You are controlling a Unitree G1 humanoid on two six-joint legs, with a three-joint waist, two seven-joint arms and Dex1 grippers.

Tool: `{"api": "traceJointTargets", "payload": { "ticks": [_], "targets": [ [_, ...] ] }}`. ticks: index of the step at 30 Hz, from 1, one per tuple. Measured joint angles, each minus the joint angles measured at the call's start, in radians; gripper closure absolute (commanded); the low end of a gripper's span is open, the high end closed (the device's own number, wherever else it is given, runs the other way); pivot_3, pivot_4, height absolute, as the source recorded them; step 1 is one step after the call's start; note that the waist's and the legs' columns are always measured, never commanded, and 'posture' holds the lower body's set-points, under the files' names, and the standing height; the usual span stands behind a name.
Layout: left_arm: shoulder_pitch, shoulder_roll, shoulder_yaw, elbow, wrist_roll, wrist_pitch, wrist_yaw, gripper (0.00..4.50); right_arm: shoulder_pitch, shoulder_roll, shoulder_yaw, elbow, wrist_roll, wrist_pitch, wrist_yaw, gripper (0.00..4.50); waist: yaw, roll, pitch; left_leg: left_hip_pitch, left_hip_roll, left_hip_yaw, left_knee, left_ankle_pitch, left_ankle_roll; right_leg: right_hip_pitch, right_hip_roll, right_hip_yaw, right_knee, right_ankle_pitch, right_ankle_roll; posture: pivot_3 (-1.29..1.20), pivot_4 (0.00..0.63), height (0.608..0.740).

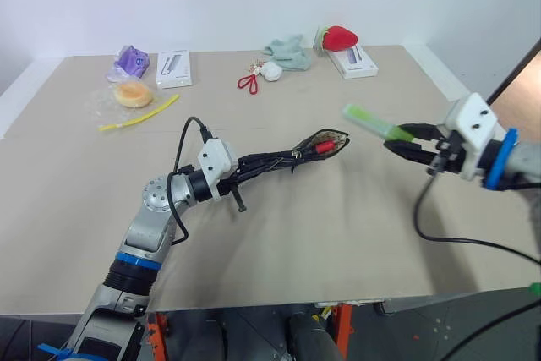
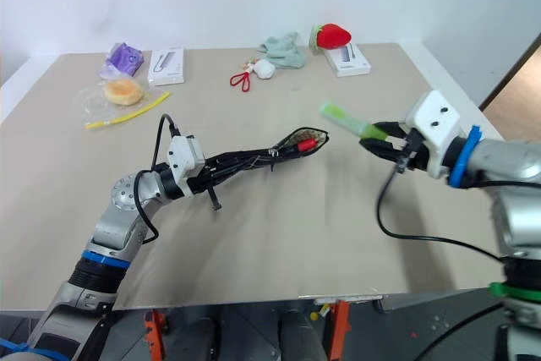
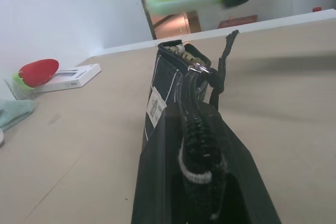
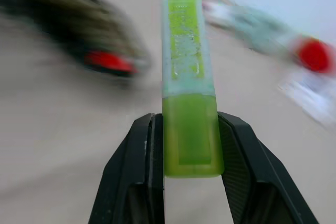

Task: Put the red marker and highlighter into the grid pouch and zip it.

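Tools are seen above a wide beige counter [image 1: 279,251]: the left tool [image 1: 292,156] is pressed shut on one end of the grid pouch [image 1: 317,146], which is held out level above the counter with its far end gaping. At that open mouth the red marker [image 1: 324,147] is lodged, its red end showing, while to the right, apart from the pouch, the light-green highlighter [image 1: 373,122] is pinched at its lower end by the right tool [image 1: 403,135].
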State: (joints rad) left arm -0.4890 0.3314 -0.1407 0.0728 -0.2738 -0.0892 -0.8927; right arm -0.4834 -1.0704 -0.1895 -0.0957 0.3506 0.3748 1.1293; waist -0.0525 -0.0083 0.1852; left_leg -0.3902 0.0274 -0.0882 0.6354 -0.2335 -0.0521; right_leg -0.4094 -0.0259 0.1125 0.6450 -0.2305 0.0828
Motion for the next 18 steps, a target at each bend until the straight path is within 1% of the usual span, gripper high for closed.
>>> {"api": "traceJointTargets", "payload": {
  "ticks": [2, 3, 5, 6, 10, 14, 18],
  "targets": [
    [-0.003, 0.0, 0.0, 0.007, 0.0, -0.001, -0.007, 4.5, -0.056, -0.072, 0.04, 0.017, -0.027, -0.063, 0.083, 3.46, 0.0, -0.001, 0.0, 0.001, 0.0, 0.0, 0.0, 0.0, 0.0, 0.0, 0.0, 0.0, 0.0, 0.0, 0.0, 0.0, 0.15, 0.74],
    [-0.005, 0.0, 0.0, 0.013, 0.0, -0.002, -0.011, 4.5, -0.092, -0.092, 0.082, 0.028, -0.064, -0.117, 0.122, 3.46, -0.001, -0.002, 0.001, 0.002, 0.001, 0.0, 0.0, 0.0, 0.0, 0.0, 0.001, 0.0, 0.0, 0.0, -0.001, 0.0, 0.15, 0.74],
    [-0.01, -0.004, -0.001, 0.02, 0.001, -0.003, -0.012, 4.5, -0.127, -0.086, 0.151, 0.05, -0.111, -0.181, 0.157, 3.46, -0.004, -0.005, 0.003, 0.002, 0.002, 0.001, 0.0, 0.0, -0.001, 0.0, 0.001, 0.0, 0.0, 0.001, -0.001, 0.0, 0.15, 0.74],
    [-0.012, -0.003, 0.0, 0.023, 0.001, -0.006, -0.014, 4.5, -0.149, -0.064, 0.204, 0.079, -0.144, -0.218, 0.173, 3.46, -0.006, -0.005, 0.003, 0.002, 0.002, 0.002, 0.0, 0.001, -0.001, 0.0, 0.001, 0.0, 0.0, 0.001, -0.001, 0.0, 0.15, 0.74],
    [-0.013, -0.002, -0.002, 0.025, 0.005, -0.014, -0.022, 4.5, -0.215, 0.0, 0.308, 0.197, -0.245, -0.35, 0.18, 3.46, -0.007, -0.005, 0.003, 0.0, 0.001, 0.002, 0.0, 0.001, -0.002, -0.001, 0.0, 0.001, 0.0, 0.002, 0.0, 0.0, 0.15, 0.74],
    [-0.011, -0.001, -0.009, 0.024, 0.009, -0.015, -0.033, 4.5, -0.31, 0.061, 0.366, 0.313, -0.322, -0.483, 0.184, 3.46, -0.006, -0.004, 0.004, 0.0, 0.001, 0.001, -0.001, 0.001, -0.002, -0.002, 0.0, 0.001, 0.0, 0.001, -0.001, 0.0, 0.15, 0.74],
    [-0.011, 0.0, -0.01, 0.023, 0.01, -0.016, -0.038, 4.5, -0.365, 0.122, 0.397, 0.377, -0.347, -0.581, 0.201, 3.46, -0.006, -0.004, 0.004, 0.0, 0.001, 0.001, -0.001, 0.001, -0.002, -0.002, 0.0, 0.001, 0.0, 0.004, -0.006, 0.0, 0.15, 0.74]
  ]
}}
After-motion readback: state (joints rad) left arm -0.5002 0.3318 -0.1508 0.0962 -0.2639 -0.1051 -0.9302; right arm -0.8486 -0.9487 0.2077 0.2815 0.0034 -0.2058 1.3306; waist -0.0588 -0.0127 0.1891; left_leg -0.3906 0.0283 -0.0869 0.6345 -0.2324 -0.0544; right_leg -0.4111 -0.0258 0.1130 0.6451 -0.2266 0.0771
